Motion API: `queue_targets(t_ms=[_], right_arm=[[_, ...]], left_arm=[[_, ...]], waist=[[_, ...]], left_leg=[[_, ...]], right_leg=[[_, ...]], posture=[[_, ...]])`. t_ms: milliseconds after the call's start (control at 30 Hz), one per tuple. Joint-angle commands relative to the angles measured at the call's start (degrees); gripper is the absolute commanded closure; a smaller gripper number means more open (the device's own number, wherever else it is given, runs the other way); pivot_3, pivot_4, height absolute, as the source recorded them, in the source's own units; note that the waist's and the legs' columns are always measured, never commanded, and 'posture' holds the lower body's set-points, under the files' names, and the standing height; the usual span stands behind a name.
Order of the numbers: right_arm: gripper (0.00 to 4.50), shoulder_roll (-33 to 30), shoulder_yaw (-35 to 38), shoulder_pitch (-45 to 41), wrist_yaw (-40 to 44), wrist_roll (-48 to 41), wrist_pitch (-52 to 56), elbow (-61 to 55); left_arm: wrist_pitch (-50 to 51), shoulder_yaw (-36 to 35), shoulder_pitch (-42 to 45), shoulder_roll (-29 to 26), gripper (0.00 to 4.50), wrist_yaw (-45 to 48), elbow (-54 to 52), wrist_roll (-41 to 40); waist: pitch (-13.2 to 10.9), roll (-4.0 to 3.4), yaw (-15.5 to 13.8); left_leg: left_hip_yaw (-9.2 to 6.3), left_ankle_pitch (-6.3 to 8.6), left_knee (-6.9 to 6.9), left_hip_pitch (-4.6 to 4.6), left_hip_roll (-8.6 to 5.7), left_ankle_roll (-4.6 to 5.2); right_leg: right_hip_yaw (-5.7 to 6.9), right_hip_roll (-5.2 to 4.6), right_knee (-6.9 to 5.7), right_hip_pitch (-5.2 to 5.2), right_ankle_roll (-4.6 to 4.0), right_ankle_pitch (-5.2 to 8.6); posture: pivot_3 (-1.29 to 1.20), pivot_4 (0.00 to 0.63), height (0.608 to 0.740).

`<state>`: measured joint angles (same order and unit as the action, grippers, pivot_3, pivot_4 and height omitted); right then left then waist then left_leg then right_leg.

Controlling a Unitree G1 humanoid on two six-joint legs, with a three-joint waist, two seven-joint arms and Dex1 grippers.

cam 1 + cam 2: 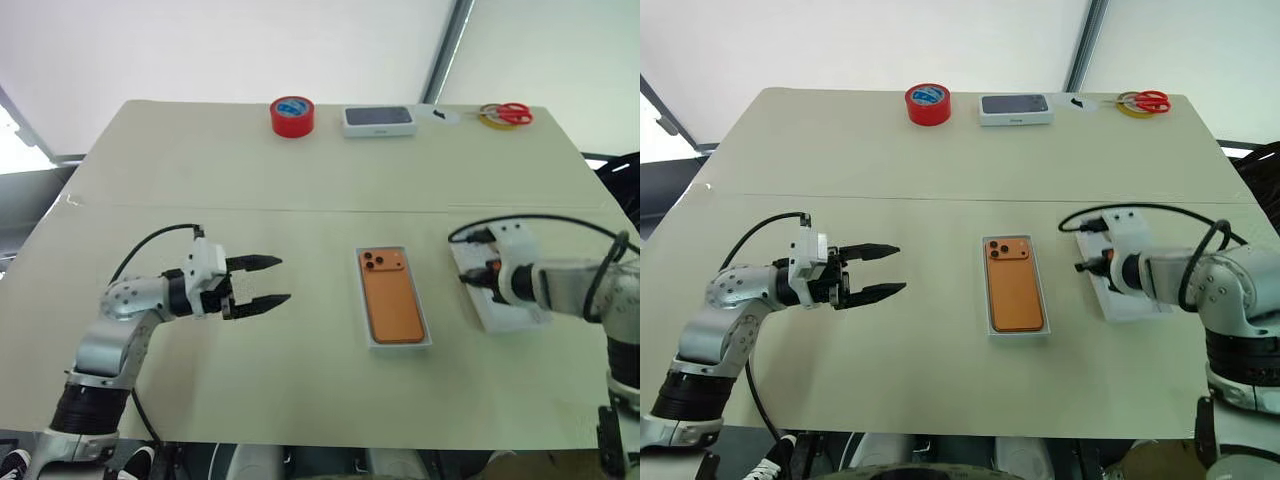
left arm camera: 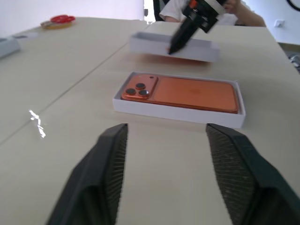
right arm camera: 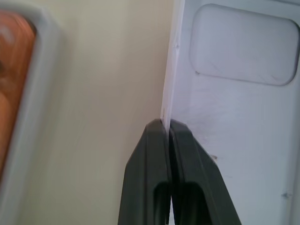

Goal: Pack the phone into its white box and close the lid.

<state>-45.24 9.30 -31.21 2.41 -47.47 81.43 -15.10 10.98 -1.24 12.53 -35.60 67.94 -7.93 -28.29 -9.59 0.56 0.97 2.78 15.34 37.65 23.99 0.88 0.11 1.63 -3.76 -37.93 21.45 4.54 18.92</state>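
Our right hand [image 3: 168, 125] is clamped on the left wall of the lid [image 1: 497, 305], which is held hollow side up above the table at about three o'clock from the phone [image 1: 391, 294]. Our left hand [image 1: 268, 282] hangs over the table [image 1: 300, 180] at nine o'clock from the phone, fingers spread around nothing and pointing toward it. The phone lies camera side up inside the box [image 1: 398, 345] mid-table, between the two hands.
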Motion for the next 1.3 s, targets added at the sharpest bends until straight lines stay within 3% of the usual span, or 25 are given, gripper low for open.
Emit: queue_targets(t_ms=[33,100,167,233,333,433,567,733,833,967,1067,1300], right_arm=[[4.50,2.1,-0.6,-2.7,4.0,3.1,-7.8,-0.5],[4.50,4.3,-0.6,-3.3,5.2,3.6,-9.7,-0.8],[4.50,9.8,3.3,-4.7,5.1,0.5,-10.3,-0.5],[4.50,12.7,4.0,-4.7,7.3,-1.5,-11.4,-2.5],[4.50,16.7,5.6,-4.4,8.5,-5.5,-11.3,-5.4],[4.50,21.2,8.6,-6.0,7.6,-12.5,-10.3,-6.5],[4.50,25.3,12.1,-6.4,2.9,-22.1,-9.5,-4.8],[4.50,25.7,11.5,-1.7,-6.1,-40.5,-8.4,-3.1],[4.50,23.0,7.6,1.7,-10.2,-51.7,-11.3,-3.8],[4.50,17.7,2.4,4.8,-15.1,-64.1,-15.8,-2.1],[4.50,17.3,1.1,7.4,-14.4,-65.5,-18.1,-0.9],[4.50,15.3,-4.5,12.7,-7.8,-65.5,-16.8,-2.9]], left_arm=[[-0.5,-1.0,0.9,0.8,3.47,-1.9,-0.6,-0.4],[-0.1,-1.0,1.2,1.0,4.48,-3.0,-0.8,-0.1],[0.6,-0.8,1.5,1.0,4.48,-3.9,-0.8,0.0],[10.5,-1.4,3.2,0.7,4.48,-6.4,0.9,-4.3],[13.0,-2.2,3.4,0.6,3.61,-6.2,0.3,-6.2],[15.9,-3.2,2.7,0.4,2.06,-5.6,-1.9,-9.6],[13.4,-3.9,1.9,0.8,0.04,-7.5,-3.3,-7.7],[14.6,-3.8,1.3,0.3,0.04,-8.1,-4.5,-8.0],[15.6,-4.8,1.3,0.4,0.86,-7.8,-4.1,-9.8],[13.8,-4.9,0.8,0.7,2.85,-7.9,-5.1,-9.4],[14.6,-4.4,0.0,0.6,4.37,-7.8,-6.3,-10.2],[13.8,-1.6,-0.7,1.3,4.45,-8.2,-8.6,-8.5]], waist=[[0.0,0.01,-0.2],[0.0,0.04,-0.5],[0.0,0.04,-0.3],[0.0,0.03,-0.2],[0.0,0.03,-0.2],[0.0,0.03,-0.1],[0.0,0.03,-0.2],[0.0,0.03,-0.3],[0.0,0.03,-0.1],[0.0,0.02,0.0],[0.0,0.03,0.0],[0.0,0.03,-0.2]], left_leg=[[0.00,0.00,0.01,0.04,0.00,0.00],[-0.04,0.00,0.04,0.14,0.01,0.00],[-0.08,0.00,0.17,0.26,0.02,0.00],[-0.08,0.00,0.29,0.33,0.02,0.00],[-0.13,-0.01,0.33,0.35,0.02,0.01],[-0.11,0.00,0.32,0.38,0.02,0.01],[-0.11,-0.01,0.32,0.38,0.02,0.00],[-0.12,-0.01,0.33,0.38,0.02,0.00],[-0.10,-0.01,0.33,0.38,0.02,0.00],[-0.10,-0.01,0.33,0.37,0.03,0.00],[-0.10,-0.01,0.33,0.38,0.02,0.01],[-0.10,0.00,0.34,0.38,0.02,0.01]], right_leg=[[0.00,0.01,-0.01,0.04,0.00,0.00],[0.02,0.04,-0.01,0.08,0.00,0.00],[0.06,0.04,-0.04,0.11,0.01,-0.01],[0.06,0.02,-0.13,0.15,0.03,-0.02],[0.09,0.03,-0.19,0.18,0.03,-0.02],[0.08,0.03,-0.17,0.21,0.03,-0.02],[0.08,0.03,-0.19,0.22,0.03,-0.02],[0.09,0.00,-0.18,0.20,0.02,-0.01],[0.08,-0.01,-0.18,0.20,0.02,-0.01],[0.08,0.01,-0.19,0.21,0.02,-0.01],[0.08,0.02,-0.17,0.21,0.02,-0.01],[0.08,0.02,-0.17,0.20,0.02,-0.01]], posture=[[0.00,0.150,0.740],[0.00,0.150,0.740],[0.00,0.150,0.740],[0.00,0.150,0.740],[0.00,0.150,0.740],[0.00,0.150,0.740],[0.00,0.150,0.740],[0.00,0.150,0.740],[0.00,0.150,0.740],[0.00,0.150,0.740],[0.00,0.150,0.740],[0.00,0.150,0.740]])
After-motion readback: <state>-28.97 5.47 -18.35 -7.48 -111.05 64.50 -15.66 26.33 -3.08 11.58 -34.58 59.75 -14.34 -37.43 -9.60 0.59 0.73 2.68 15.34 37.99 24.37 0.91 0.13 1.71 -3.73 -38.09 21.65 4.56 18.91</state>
